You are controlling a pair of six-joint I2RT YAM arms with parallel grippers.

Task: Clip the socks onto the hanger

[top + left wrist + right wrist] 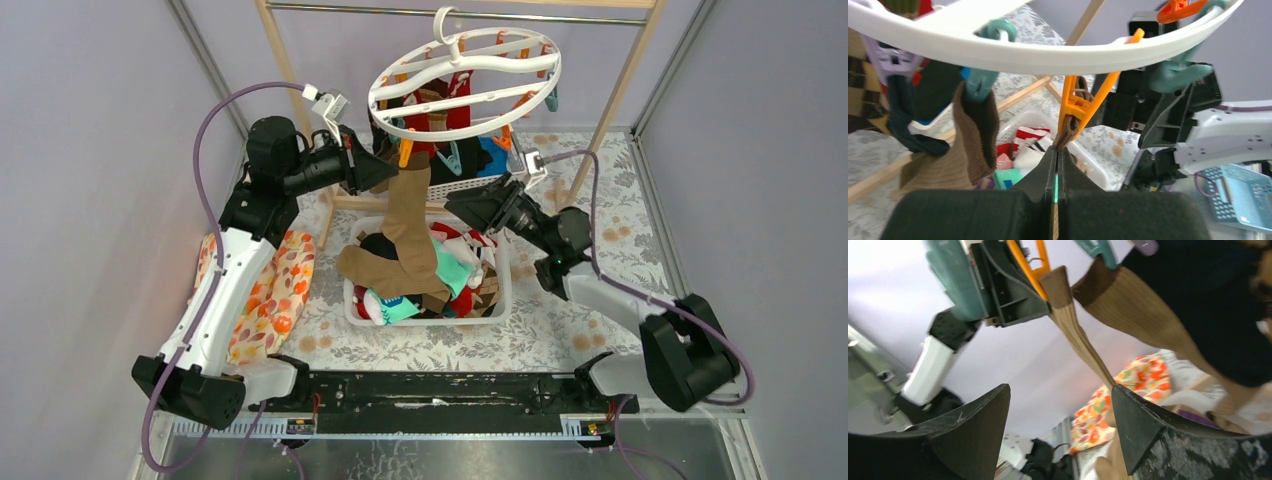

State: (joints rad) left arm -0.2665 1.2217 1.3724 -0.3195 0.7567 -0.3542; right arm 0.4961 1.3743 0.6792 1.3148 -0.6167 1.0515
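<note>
We've got the tan sock [408, 215] in an orange clip [1075, 107] on the hanger [1048, 56] rim, foot in the basket [505, 290] below it. Our left pincer [1058, 150] is shut, tips on the sock under that clip; grip unclear. Our right pincer [1060, 387]: wide open, empty, below the hanger.

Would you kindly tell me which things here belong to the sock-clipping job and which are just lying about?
Job: hanger, orange clip, tan sock pinched by left gripper, open right gripper, socks in white basket.
Lying about: leaf-patterned pad, wooden frame.
</note>
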